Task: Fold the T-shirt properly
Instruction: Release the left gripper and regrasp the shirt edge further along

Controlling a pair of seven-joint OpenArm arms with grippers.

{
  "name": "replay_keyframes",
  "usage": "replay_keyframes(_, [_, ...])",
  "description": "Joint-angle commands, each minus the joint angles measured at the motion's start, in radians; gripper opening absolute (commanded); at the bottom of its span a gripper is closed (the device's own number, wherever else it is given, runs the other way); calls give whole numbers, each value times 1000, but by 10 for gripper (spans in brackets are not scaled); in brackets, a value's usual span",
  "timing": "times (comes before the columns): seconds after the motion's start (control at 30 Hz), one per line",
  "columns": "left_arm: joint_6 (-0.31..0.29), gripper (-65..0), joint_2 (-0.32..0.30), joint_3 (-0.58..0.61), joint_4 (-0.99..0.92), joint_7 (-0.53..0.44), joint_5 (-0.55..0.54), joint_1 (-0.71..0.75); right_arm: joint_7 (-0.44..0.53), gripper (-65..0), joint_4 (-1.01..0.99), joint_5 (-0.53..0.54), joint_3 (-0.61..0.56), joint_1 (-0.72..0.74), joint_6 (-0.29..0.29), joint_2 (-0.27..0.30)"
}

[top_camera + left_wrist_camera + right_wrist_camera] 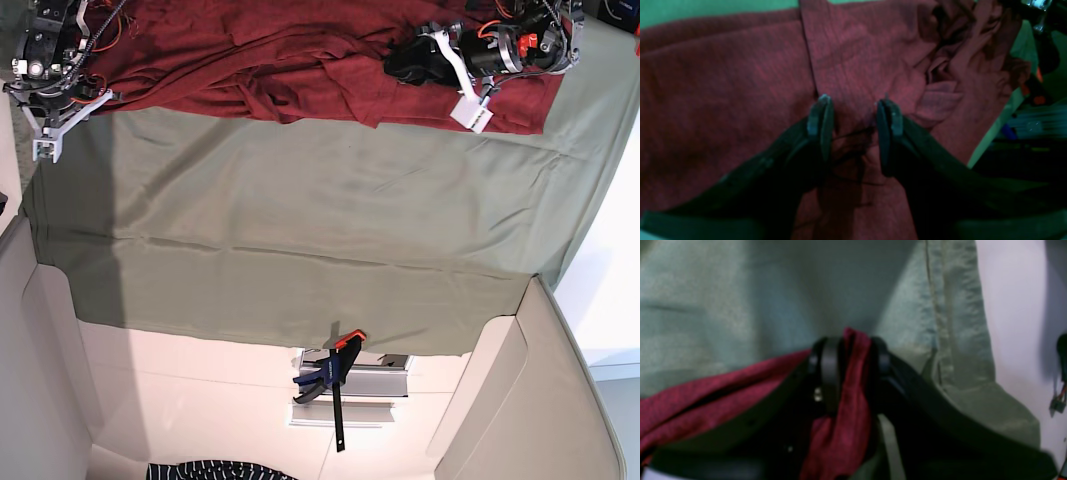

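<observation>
**A:** Where does your T-shirt point(300, 60) lie?

**B:** You have it crumpled along the top edge of the green cloth point(300, 220) in the base view. It runs from that view's left corner almost to the right one.

**A:** And your right gripper point(850, 350)?

**B:** It sits at that left corner. Its jaws are pinched tight on a bunched fold of the red fabric, which passes between them.

**A:** Your left gripper point(853, 110)?

**B:** You have it over the shirt, toward the right corner. The jaws are spread apart and grip nothing. Creased fabric lies under the gap, with wrinkles beyond it.
</observation>
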Motion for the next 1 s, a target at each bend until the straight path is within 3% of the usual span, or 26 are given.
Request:
replay_keyframes(0.0, [-14,-396,-12,-5,18,-25,-9,-11,23,-495,15,-1,1,21,-8,11])
replay_keyframes(0.73, [-14,-402,-12,34,18,-75,8,39,31,-496,15,24,1,21,-8,11])
replay_keyframes(0.8, [-14,-431,-12,34,18,-75,8,39,31,-496,15,24,1,21,-8,11])
replay_keyframes(0.97, [-14,-578,-12,34,30,-75,4,38,31,-496,15,24,1,21,-8,11])
